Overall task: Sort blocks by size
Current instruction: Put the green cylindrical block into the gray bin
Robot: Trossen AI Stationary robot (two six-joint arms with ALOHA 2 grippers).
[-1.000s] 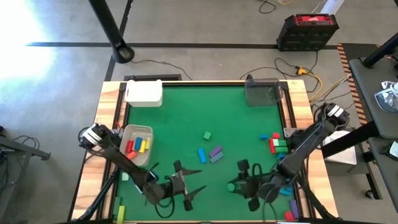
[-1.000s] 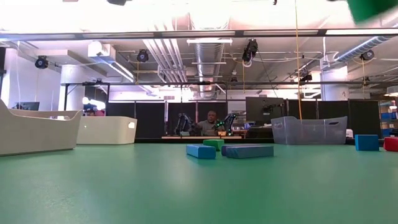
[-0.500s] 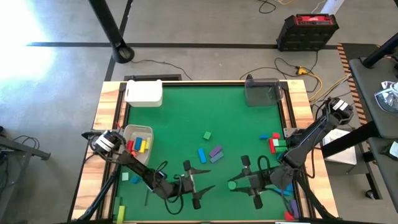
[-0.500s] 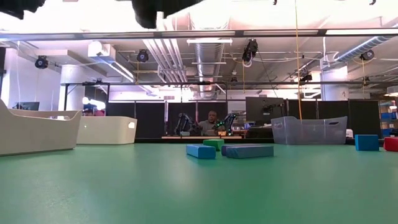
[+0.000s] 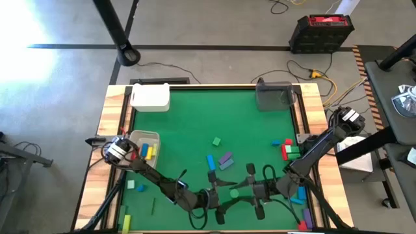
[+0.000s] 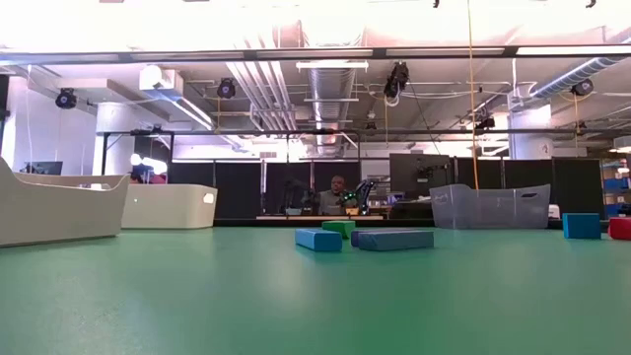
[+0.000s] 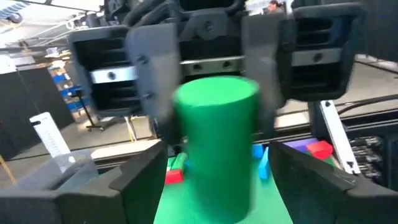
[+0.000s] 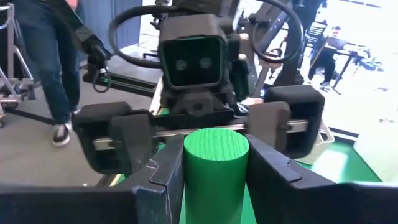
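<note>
two grippers, meeting nose to nose over the mat, at the middle of its near edge.

item 1, tray, left side of mat: red, yellow and blue blocks lie in it.

item 2, left gripper, near edge of mat, just left of centre: fingers spread wide, flanking the cylinder without touching it in the left wrist view.

item 3, cylinder, green, upright: off the mat, in the air between the two grippers.

item 4, right gripper, near edge of mat, just right of centre: fingers clamped on the cylinder's sides.

item 5, loose blocks, mid-mat to right edge: green cube, blue bar, purple bar, red and green cluster.

change: a second ago the grippers stood well apart along the mat's near edge; the left one has since slid right and the right one a little left, so they now face each other around the cylinder.

reading: likely a hand-over to the left arm, which sits on the tray's side of the mat; the left fingers have not yet closed.
</note>
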